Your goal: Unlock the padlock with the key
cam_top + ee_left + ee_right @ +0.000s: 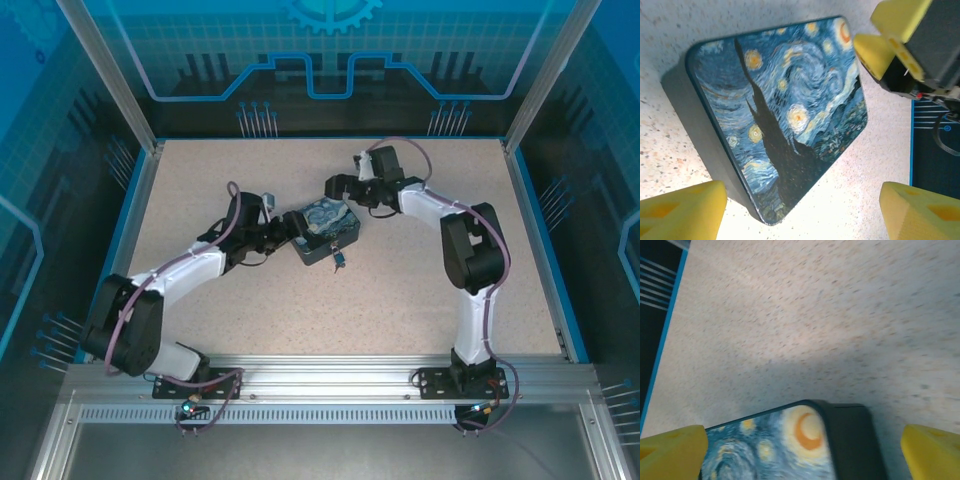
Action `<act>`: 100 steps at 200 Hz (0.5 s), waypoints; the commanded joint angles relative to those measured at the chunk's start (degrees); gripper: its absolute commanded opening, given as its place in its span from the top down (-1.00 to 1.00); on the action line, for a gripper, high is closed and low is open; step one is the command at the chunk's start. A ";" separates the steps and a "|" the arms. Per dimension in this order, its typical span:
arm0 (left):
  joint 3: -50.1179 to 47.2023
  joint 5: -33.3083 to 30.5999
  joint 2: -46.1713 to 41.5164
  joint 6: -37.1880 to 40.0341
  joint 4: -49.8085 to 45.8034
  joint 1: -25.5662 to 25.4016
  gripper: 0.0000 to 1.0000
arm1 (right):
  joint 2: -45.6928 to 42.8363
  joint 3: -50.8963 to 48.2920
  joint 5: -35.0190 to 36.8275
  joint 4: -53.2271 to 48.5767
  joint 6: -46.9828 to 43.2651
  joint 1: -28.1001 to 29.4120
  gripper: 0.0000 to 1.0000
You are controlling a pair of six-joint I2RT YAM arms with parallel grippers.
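Observation:
The swirl-painted blue-and-yellow tin (323,229) lies mid-table. A tiny bluish padlock (338,259) hangs at its near side; the key is too small to make out there. My left gripper (288,231) stands open at the tin's left end. In the left wrist view its yellow fingers (682,210) straddle one corner of the tin's lid (785,105) without touching, and the gripper (800,215) holds nothing. My right gripper (336,186) hovers open just behind the tin. Its fingertips (932,450) flank the tin's moon corner (810,432), with the gripper (802,455) empty.
The right gripper's yellow fingers (890,42) show in the left wrist view past the tin's far corner. Speckled tabletop (430,270) surrounds the tin. A blue border (540,240) and metal frame posts edge the table.

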 commanded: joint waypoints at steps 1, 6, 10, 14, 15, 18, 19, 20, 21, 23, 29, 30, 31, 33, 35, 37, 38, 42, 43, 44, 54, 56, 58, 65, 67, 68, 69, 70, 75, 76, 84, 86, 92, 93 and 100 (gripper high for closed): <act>1.75 -3.74 -5.31 3.52 -5.46 0.89 -0.62 | -8.58 -4.61 3.89 -0.98 -2.58 -3.95 -1.00; 2.34 -3.99 -6.01 4.31 -6.29 0.98 -0.62 | -10.80 -6.83 3.80 -0.09 -2.88 -4.44 -1.00; 2.90 -3.88 -6.54 4.91 -6.92 1.00 -0.62 | -12.53 -8.53 3.73 0.37 -3.21 -4.73 -1.00; 3.60 -3.90 -6.83 5.57 -7.78 0.97 -0.62 | -14.38 -10.23 3.72 0.54 -3.57 -4.91 -1.00; 3.74 -3.88 -6.92 5.71 -7.95 0.97 -0.62 | -14.79 -10.60 3.74 0.55 -3.75 -4.88 -1.00; 4.31 -3.80 -7.04 5.96 -8.58 0.98 -0.62 | -16.28 -11.95 4.14 0.46 -4.18 -4.89 -1.00; 4.49 -3.79 -7.07 6.04 -8.79 1.01 -0.62 | -16.66 -12.43 4.25 0.33 -4.37 -4.87 -1.00; 4.67 -3.78 -7.13 6.17 -9.02 0.99 -0.62 | -17.25 -12.67 4.40 0.27 -4.46 -4.86 -1.00; 4.94 -3.78 -7.11 6.28 -9.18 0.97 -0.62 | -17.71 -13.18 4.39 0.23 -4.59 -4.81 -0.99; 5.29 -3.73 -7.17 6.43 -9.53 0.96 -0.62 | -18.50 -13.98 4.64 0.03 -4.91 -4.67 -0.99; 6.27 -3.56 -7.08 6.69 -10.43 0.93 -0.62 | -21.36 -16.28 5.53 -0.73 -5.95 -4.05 -0.98; 6.39 -3.49 -7.09 6.72 -10.50 0.90 -0.62 | -21.75 -16.62 5.70 -0.97 -6.22 -3.88 -0.98; 6.59 -3.42 -7.05 6.73 -10.58 0.93 -0.62 | -22.16 -17.09 5.91 -1.18 -6.39 -3.71 -0.98; 6.80 -3.25 -7.02 6.67 -10.71 0.95 -0.62 | -23.11 -17.80 6.43 -1.55 -6.74 -3.42 -0.98; 7.12 -3.18 -6.90 6.61 -10.79 0.91 -0.62 | -23.83 -18.35 6.86 -2.08 -7.14 -2.96 -0.97; 7.37 -2.93 -6.81 6.58 -10.85 0.88 -0.62 | -24.60 -19.08 7.50 -2.55 -7.35 -2.64 -0.96; 7.52 -2.78 -6.78 6.53 -10.80 0.96 -0.62 | -25.08 -19.37 7.82 -2.75 -7.53 -2.39 -0.96; 7.92 -2.44 -6.47 6.26 -10.71 0.92 -0.62 | -27.05 -21.04 9.45 -4.12 -8.13 -1.19 -0.94; 8.01 -2.32 -6.39 6.19 -10.73 0.94 -0.62 | -27.05 -21.04 9.45 -4.12 -8.13 -1.19 -0.94; 8.10 -2.17 -6.31 6.07 -10.61 0.95 -0.62 | -27.36 -21.28 9.90 -4.29 -8.23 -0.91 -0.93; 9.00 -0.55 -5.26 4.92 -9.67 1.04 -0.62 | -30.98 -24.93 13.51 -5.81 -9.29 2.00 -0.87; 9.27 -0.29 -4.97 4.75 -9.45 1.11 -0.61 | -31.53 -25.71 14.28 -6.09 -9.42 2.59 -0.85; 9.43 0.17 -4.74 4.55 -9.06 1.06 -0.61 | -32.22 -26.37 15.44 -6.34 -9.50 3.32 -0.84; 10.32 1.59 -3.67 3.90 -8.13 1.05 -0.60 | -34.23 -28.80 18.97 -7.02 -10.08 5.86 -0.83; 10.55 1.94 -3.38 3.74 -7.94 1.09 -0.60 | -34.78 -29.40 19.91 -7.12 -10.33 6.79 -0.83; 10.69 2.07 -3.22 3.70 -7.85 1.16 -0.60 | -34.96 -29.64 20.36 -7.19 -10.38 7.12 -0.83; 10.84 2.27 -3.05 3.68 -7.72 1.10 -0.60 | -35.27 -29.88 20.98 -7.23 -10.41 7.46 -0.83; 10.97 2.36 -2.88 3.58 -7.61 1.12 -0.60 | -35.52 -30.10 21.46 -7.30 -10.55 7.90 -0.82; 11.65 3.14 -1.95 3.11 -7.00 1.13 -0.59 | -36.59 -31.83 24.52 -7.44 -10.84 10.44 -0.81; 11.77 3.24 -1.76 3.12 -6.94 1.14 -0.59 | -36.59 -31.83 24.52 -7.44 -10.84 10.44 -0.81; 12.97 4.38 -0.31 2.79 -6.20 1.14 -0.58 | -37.54 -33.10 28.44 -7.30 -11.01 13.59 -0.79; 13.28 4.79 0.05 2.72 -6.06 1.16 -0.57 | -37.65 -34.39 29.44 -7.28 -11.04 14.48 -0.79; 14.20 5.56 1.37 2.57 -5.63 1.14 -0.57 | -37.87 -35.78 31.97 -6.97 -11.17 16.44 -0.77; 14.36 5.72 1.53 2.50 -5.51 1.14 -0.57 | -37.87 -35.94 32.32 -6.90 -11.20 16.78 -0.77; 15.47 6.94 3.11 2.19 -5.06 1.17 -0.55 | -37.64 -36.98 35.33 -6.50 -11.47 19.53 -0.75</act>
